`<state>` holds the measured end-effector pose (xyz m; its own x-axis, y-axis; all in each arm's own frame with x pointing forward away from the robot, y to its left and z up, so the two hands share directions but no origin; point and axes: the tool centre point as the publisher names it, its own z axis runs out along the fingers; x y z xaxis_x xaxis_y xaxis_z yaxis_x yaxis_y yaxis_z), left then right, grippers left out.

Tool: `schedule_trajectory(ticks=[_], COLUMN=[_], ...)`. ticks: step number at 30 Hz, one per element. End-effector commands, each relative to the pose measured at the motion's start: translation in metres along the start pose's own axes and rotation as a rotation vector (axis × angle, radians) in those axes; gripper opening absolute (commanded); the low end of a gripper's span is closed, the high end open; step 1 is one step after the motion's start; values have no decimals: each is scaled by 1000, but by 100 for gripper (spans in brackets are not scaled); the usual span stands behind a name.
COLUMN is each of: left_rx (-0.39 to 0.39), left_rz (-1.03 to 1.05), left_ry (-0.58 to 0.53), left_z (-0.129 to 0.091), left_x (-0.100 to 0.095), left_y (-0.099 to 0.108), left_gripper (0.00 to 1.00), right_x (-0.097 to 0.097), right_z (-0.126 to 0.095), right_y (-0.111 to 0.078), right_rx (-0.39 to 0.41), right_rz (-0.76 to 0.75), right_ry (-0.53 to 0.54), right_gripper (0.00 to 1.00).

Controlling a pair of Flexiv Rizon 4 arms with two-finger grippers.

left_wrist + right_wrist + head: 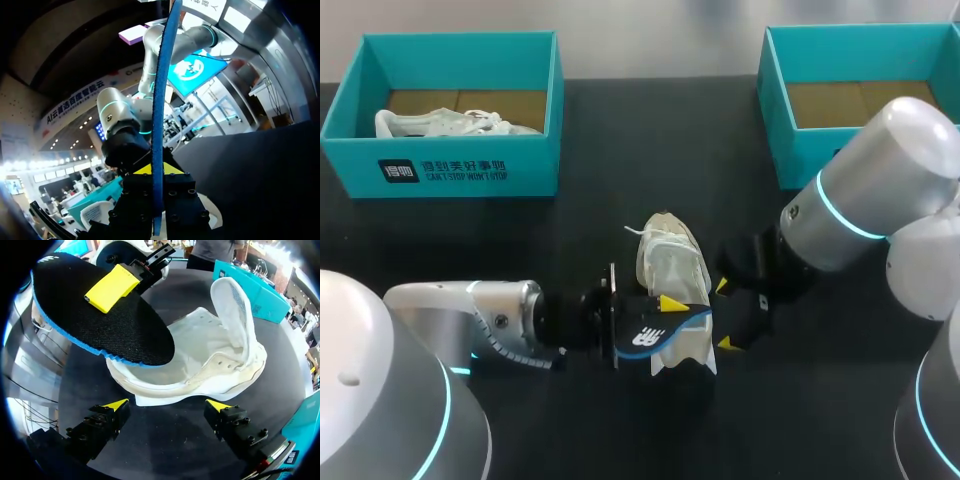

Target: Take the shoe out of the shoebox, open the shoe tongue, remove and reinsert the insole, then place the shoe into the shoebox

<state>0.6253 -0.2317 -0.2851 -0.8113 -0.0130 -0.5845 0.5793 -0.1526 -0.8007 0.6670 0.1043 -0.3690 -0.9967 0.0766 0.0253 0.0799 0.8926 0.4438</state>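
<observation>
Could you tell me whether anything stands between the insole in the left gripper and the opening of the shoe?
Nothing visible does. The black, blue-edged insole, held in the left gripper, hovers over the open mouth of the white mesh shoe; its tongue is pulled back.

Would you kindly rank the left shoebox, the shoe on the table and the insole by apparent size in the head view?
1. Left shoebox, clearly largest.
2. Shoe on the table.
3. Insole, smallest; it is tilted and covers part of the shoe, so these two are close.
</observation>
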Motion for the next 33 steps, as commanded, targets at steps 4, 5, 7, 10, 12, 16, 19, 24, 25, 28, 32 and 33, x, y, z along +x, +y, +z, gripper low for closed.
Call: schedule_trajectory(ticks=[4, 5, 7, 10, 12, 16, 19, 24, 25, 28, 32, 33], left_rx=[-6, -7, -7, -9, -8, -9, -19, -27, -28, -32, -55, -60], left_rz=[-25, -26, -27, -30, -34, -43, -52, -61, -63, -65, -55, -55], left_ry=[-2, 0, 2, 1, 2, 9, 8, 3, 2, -2, -1, -2], left_z=[1, 2, 3, 5, 7, 10, 11, 10, 11, 11, 10, 9], left_x=[0, 0, -1, -2, -1, 1, 2, 2, 1, 1, 1, 1], left_y=[-2, -2, -2, -2, -3, -1, 4, 10, 11, 13, 17, 18], left_gripper=[0, 0, 0, 0, 0, 0, 0, 0, 0, 0, 0, 0], right_x=[1, 1, 1, 1, 1, 1, 1, 1, 1, 1, 1, 1], right_z=[-2, -2, -2, -2, -2, -2, -2, -2, -2, -2, -2, -2], right_y=[2, 2, 2, 2, 2, 2, 2, 2, 2, 2, 2, 2], right_rx=[5, 5, 5, 5, 5, 5, 5, 5, 5, 5, 5, 5], right_rz=[-2, -2, -2, -2, -2, -2, -2, -2, -2, -2, -2, -2], right_ry=[-3, -3, -3, -3, -3, -3, -3, -3, -3, -3, -3, -3], right_gripper=[100, 100, 100, 100, 100, 100, 100, 100, 100, 100, 100, 100])
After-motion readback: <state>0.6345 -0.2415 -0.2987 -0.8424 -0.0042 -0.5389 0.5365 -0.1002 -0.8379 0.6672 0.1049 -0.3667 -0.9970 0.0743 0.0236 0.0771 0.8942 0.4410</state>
